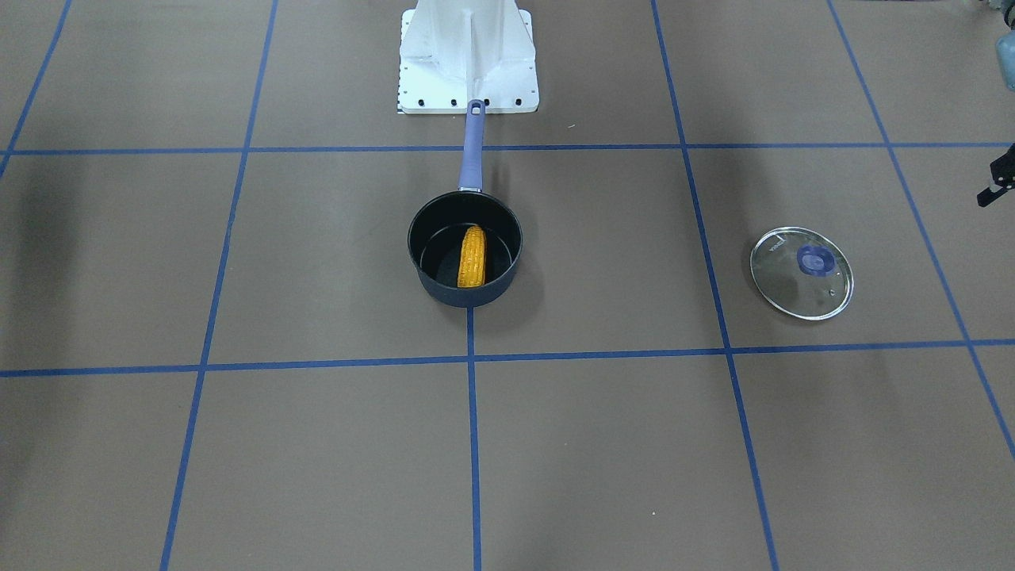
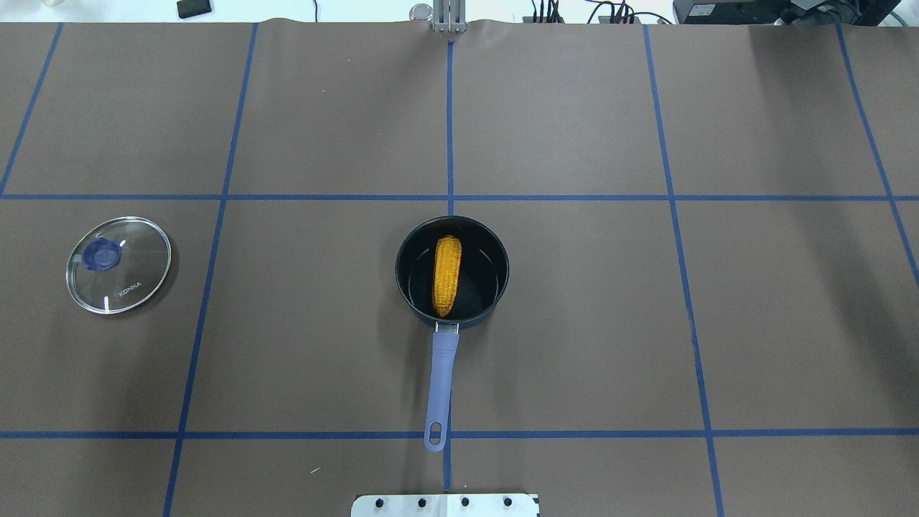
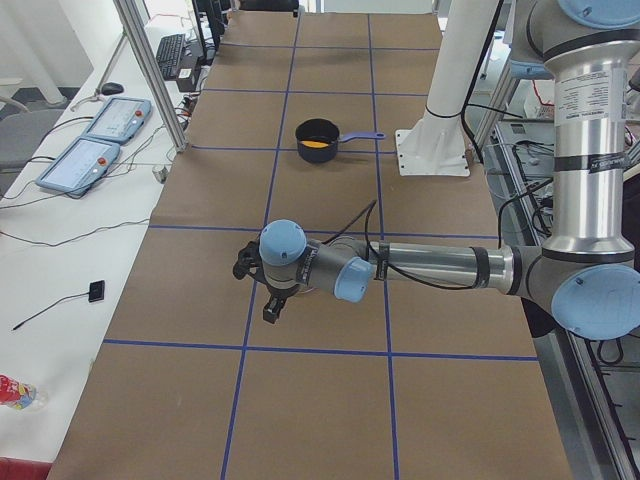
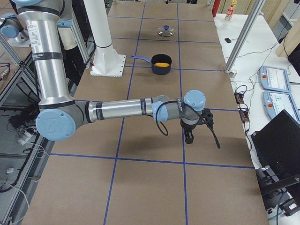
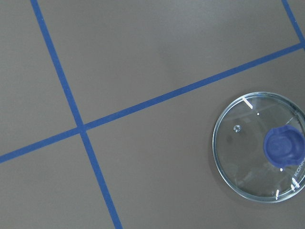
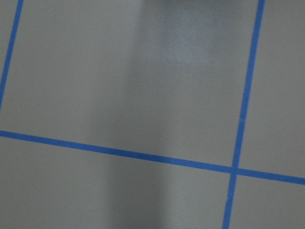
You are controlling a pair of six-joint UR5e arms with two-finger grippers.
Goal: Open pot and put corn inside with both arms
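The dark navy pot (image 1: 430, 274) stands uncovered at the table's middle, its purple handle (image 1: 473, 147) pointing toward the robot base. It also shows in the overhead view (image 2: 409, 291) and both side views (image 3: 318, 128) (image 4: 161, 70). The orange-yellow corn (image 1: 472, 256) lies inside the pot, also seen from overhead (image 2: 446, 275). The left gripper (image 3: 262, 290) hovers above the table far on the robot's left; a black sliver of it (image 1: 997, 178) shows at the front view's edge. The right gripper (image 4: 189, 137) hovers far on the robot's right. I cannot tell whether either is open or shut.
The round glass lid (image 1: 802, 273) with a purple knob lies flat on the table on the robot's left, also in the overhead view (image 2: 119, 264) and the left wrist view (image 5: 259, 145). The white robot base (image 1: 468, 55) stands behind the pot handle. The right wrist view holds only table and blue tape.
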